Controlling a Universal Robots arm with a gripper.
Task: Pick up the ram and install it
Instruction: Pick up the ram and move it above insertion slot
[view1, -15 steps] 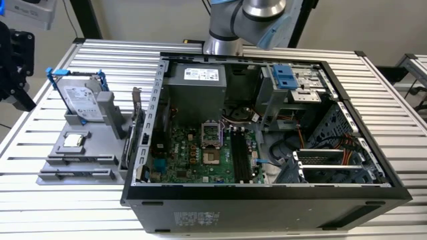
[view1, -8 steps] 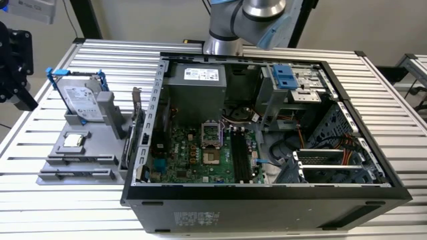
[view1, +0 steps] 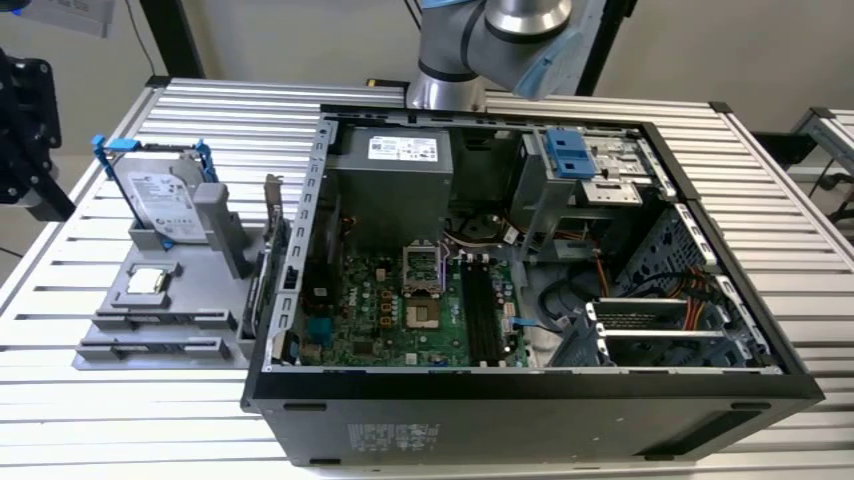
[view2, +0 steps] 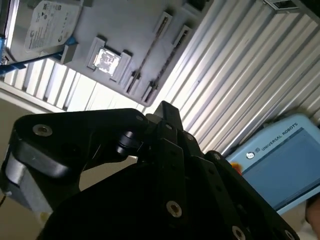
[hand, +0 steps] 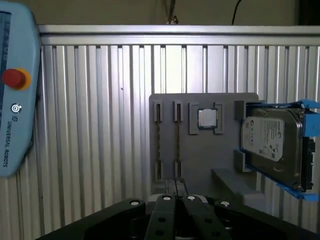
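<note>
I see the ram (hand: 177, 142) in the grey holder (view1: 200, 285), which stands on the slatted metal table (view1: 787, 200) just beside the open computer case (view1: 534, 425), on the exterior view's left. The ram is two thin sticks, each standing on its edge in its own narrow slot, side by side. On the same holder there is the small silver processor chip (view1: 147, 282) in the middle and the hard drive (view1: 171, 200) in its blue bracket at the other end.

The gripper (hand: 176, 185) (view2: 165, 112) shows in both wrist views. It hangs above the table near the end of the holder where the sticks are. Its fingers look pressed together, with nothing between them. The ram sits in its slots, not in the gripper.

Inside the case the motherboard (view1: 387, 300) lies flat with its long black slots (view1: 481, 305), well apart from the ram. A light blue teach pendant (hand: 15, 100) is off to one side of the holder.
</note>
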